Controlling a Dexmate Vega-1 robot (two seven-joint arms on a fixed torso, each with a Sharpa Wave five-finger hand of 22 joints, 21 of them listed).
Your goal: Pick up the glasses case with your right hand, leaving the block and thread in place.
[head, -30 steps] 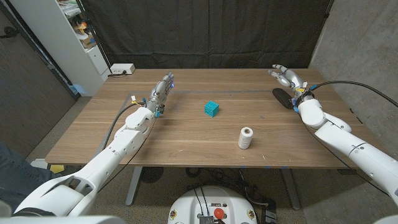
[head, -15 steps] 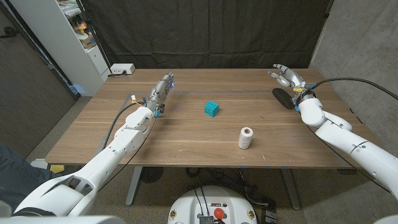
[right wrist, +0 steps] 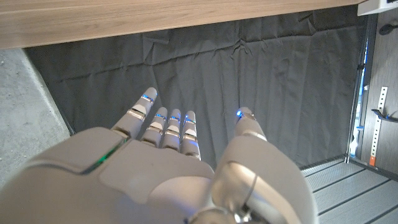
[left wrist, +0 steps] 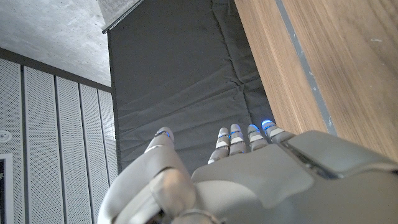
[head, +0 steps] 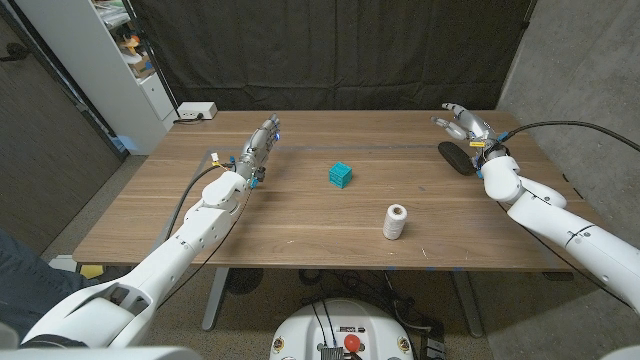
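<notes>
Right hand (head: 462, 122) fingers (right wrist: 166, 127) spread, extended, holding nothing. Hand sits at table (head: 300, 225) far-right, just beyond case. Case (head: 454, 157) dark, flat on wood, just near-side and slightly right of fingertips, partly hidden by right wrist; long axis runs far-left to near-right. Right hand far nearer than left. Left hand (head: 262, 141) fingers straight, empty, far-left, well apart. Block (head: 340, 176) mid-table, thread (head: 395, 221) nearer; both well left of case.

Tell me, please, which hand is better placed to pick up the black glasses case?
The right hand: it hovers open just beside the black oval glasses case at the table's right edge, while the left hand waits across the table, beyond the teal cube.
</notes>
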